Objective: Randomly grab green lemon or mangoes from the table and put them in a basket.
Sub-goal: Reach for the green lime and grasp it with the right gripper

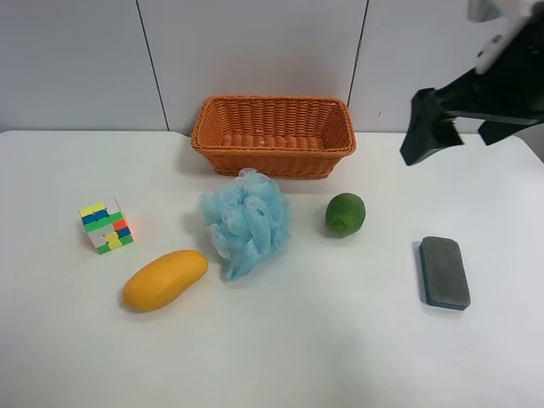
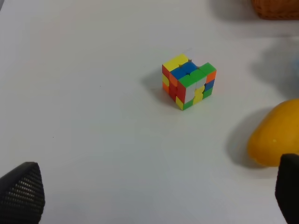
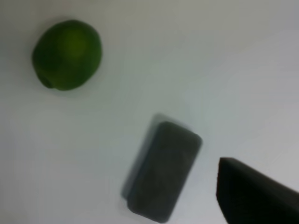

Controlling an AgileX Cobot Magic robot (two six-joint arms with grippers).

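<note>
Mango (image 1: pixel 166 280) by front edge, green lemon (image 1: pixel 345 213) nearer right edge. We poise right gripper (image 1: pixel 433 127) high, likely for lemon, open; left gripper (image 2: pixel 156 193) splayed.

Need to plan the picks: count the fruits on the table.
2. The mango lies near the cube, at the high view's left; the lemon sits between the blue puff and the grey sponge. None seems hidden.

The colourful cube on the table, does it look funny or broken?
A little odd, though no damage shows: the multicoloured plastic puzzle cube has its layers squared up, so its edges line up, but its colours are scrambled.
</note>
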